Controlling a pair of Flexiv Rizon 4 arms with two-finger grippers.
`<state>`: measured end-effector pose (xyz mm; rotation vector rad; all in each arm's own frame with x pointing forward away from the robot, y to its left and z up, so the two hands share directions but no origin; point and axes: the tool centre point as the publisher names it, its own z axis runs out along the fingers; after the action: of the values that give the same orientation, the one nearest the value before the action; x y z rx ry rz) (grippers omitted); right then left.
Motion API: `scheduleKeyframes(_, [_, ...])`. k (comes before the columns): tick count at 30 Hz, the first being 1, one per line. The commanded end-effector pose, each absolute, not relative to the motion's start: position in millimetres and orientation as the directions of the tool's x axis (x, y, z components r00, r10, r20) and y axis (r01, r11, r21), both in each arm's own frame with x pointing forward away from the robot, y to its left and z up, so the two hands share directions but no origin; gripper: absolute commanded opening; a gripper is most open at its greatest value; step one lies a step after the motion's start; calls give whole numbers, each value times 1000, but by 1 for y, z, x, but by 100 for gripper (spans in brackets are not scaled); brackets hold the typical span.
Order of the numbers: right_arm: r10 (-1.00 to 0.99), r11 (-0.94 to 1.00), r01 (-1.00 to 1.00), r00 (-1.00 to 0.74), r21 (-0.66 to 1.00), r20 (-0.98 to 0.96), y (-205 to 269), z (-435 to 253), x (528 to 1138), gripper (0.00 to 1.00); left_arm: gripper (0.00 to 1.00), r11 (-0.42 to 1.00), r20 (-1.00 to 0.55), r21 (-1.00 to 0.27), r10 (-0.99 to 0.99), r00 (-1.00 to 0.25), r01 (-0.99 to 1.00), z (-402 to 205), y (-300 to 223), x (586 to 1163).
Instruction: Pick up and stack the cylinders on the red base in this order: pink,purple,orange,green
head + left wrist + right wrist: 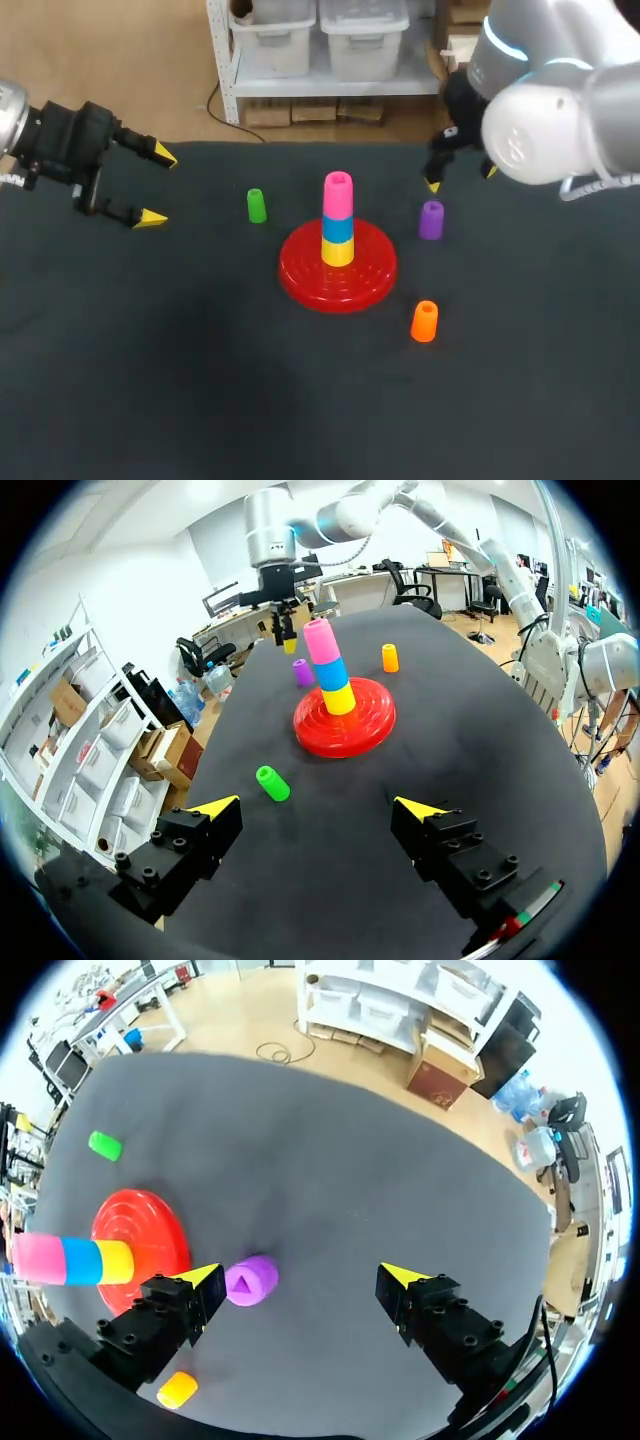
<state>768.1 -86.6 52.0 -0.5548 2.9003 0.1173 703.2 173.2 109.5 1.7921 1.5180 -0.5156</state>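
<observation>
My right gripper (300,1275) hangs over purple cylinder (250,1280), fingers spread wide, holding nothing. Cylinder on table below, close to one finger, near red base (372,272). Pink cylinder (338,194) tops blue cylinder (338,229) and yellow cylinder (338,251) on base. Orange cylinder (424,321) and green cylinder (256,205) on table, on opposite sides of base. My left gripper (160,187) open, empty, well apart from green cylinder.

In head view, right tool (461,178) mostly behind its arm's bulky joint (545,120).
</observation>
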Motion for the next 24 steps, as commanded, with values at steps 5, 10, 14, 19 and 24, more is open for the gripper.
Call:
scheduleKeyframes(5, [-361, 928, -372, -914, 29, -187, -71, 47, 731, 100, 100, -45, -703, 271, 673, 229, 962, 109, 174, 702])
scheduleKeyframes(10, [-329, 938, -342, -927, 51, -179, -67, 34, 727, 100, 100, -45, -703, 271, 673, 229, 962, 109, 174, 702])
scheduleKeyframes(14, [-323, 940, -336, -932, 55, -161, -66, 27, 735, 100, 100, -45, -703, 271, 673, 229, 962, 109, 174, 702])
scheduleKeyframes(19, [-331, 939, -340, -935, 53, -128, -66, 25, 749, 100, 100, -45, -703, 271, 673, 229, 962, 109, 174, 702])
scheduleKeyframes(24, [-372, 925, -377, -923, 44, -94, -63, 22, 756, 100, 100, -45, -703, 271, 673, 229, 962, 109, 174, 702])
